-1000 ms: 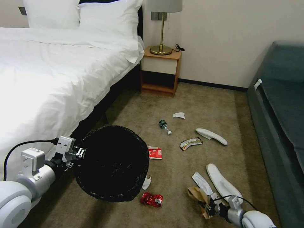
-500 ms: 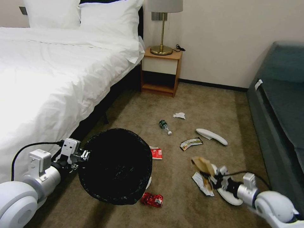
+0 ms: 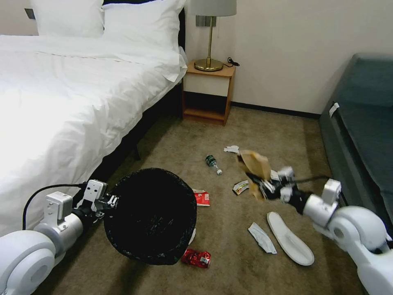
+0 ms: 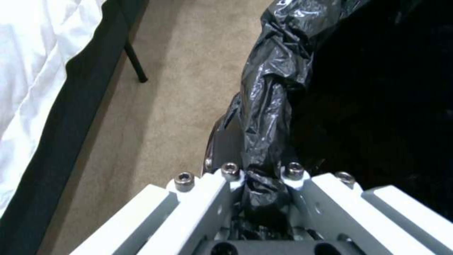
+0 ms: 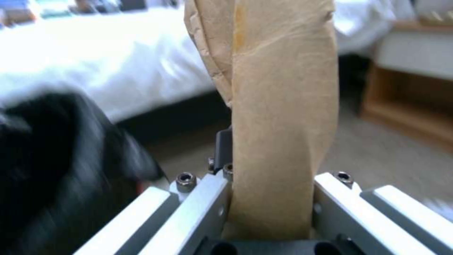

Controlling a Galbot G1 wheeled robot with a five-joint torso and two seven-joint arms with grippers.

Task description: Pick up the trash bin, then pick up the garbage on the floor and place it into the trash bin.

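The trash bin (image 3: 151, 215), lined with a crinkly black bag, hangs above the carpet with its wide mouth facing me. My left gripper (image 3: 107, 201) is shut on its rim (image 4: 264, 141). My right gripper (image 3: 262, 186) is raised over the floor to the bin's right, shut on a tan paper bag (image 3: 254, 164) (image 5: 278, 117). More garbage lies on the carpet: a red wrapper (image 3: 196, 258), a second red wrapper (image 3: 201, 198), a green bottle (image 3: 212, 162), a white slipper (image 3: 290, 238), tissues (image 3: 262, 237) (image 3: 232, 148) and a yellow-silver wrapper (image 3: 240, 187).
The white bed (image 3: 77, 98) runs along my left. A wooden nightstand (image 3: 208, 92) with a brass lamp (image 3: 209, 41) stands against the far wall. A dark teal sofa (image 3: 362, 135) lines the right side. Carpet lies open between them.
My right gripper rose from low near the floor up and toward the far left, carrying the tan paper bag. The bin and left gripper shifted slightly right.
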